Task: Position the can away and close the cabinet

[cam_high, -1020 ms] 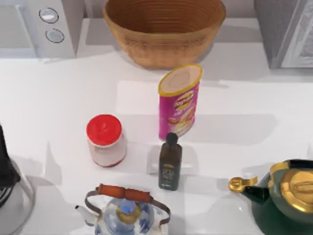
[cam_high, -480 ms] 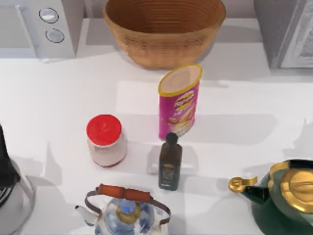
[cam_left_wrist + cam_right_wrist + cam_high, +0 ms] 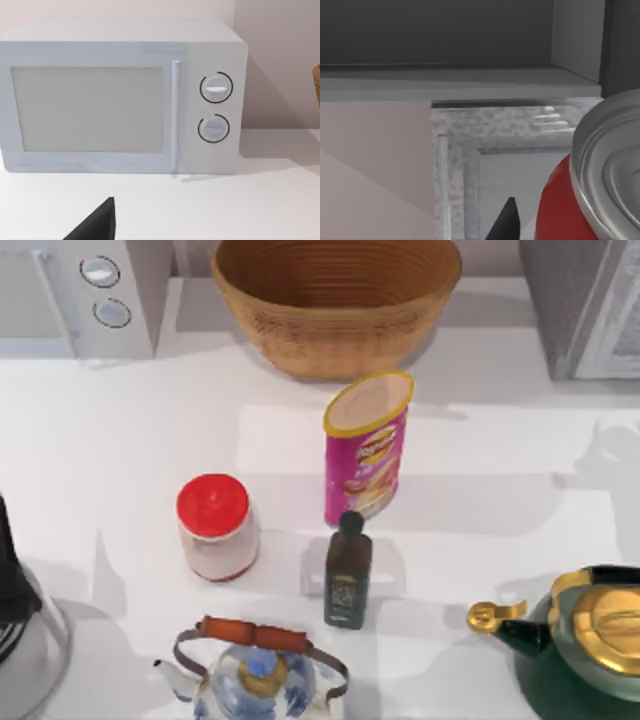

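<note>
One red can (image 3: 560, 210) sits close before the right jaws; grip unclear, label unreadable.

chips tube (image 3: 366, 445) logo too blurred, no readable text

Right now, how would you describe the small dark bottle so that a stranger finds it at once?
Start at the large woven basket at the table's far edge, then come toward the near edge past the tall pink chips tube. The dark bottle stands upright just in front of that tube. It is the narrowest item there, with a black cap.
</note>
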Robot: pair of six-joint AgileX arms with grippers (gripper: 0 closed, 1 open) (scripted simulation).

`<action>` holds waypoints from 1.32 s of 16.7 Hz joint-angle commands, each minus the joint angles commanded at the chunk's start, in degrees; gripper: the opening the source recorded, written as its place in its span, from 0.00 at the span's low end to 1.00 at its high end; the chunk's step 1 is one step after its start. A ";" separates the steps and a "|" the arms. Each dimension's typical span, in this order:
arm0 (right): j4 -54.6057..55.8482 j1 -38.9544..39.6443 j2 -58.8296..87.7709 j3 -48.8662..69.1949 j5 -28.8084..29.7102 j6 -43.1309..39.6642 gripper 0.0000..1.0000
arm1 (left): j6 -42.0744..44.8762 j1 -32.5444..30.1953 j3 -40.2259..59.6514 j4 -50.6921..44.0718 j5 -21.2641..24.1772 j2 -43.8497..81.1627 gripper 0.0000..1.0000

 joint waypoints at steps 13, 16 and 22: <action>-7.16 5.93 33.46 26.49 3.96 0.16 0.00 | 0.00 0.00 0.00 0.00 0.00 0.00 1.00; -10.32 7.93 39.68 28.61 5.02 1.94 0.00 | 0.00 0.00 0.00 0.00 0.00 0.00 1.00; -11.49 8.43 41.09 28.93 5.33 2.51 0.00 | 0.00 0.00 0.00 0.00 0.00 0.00 1.00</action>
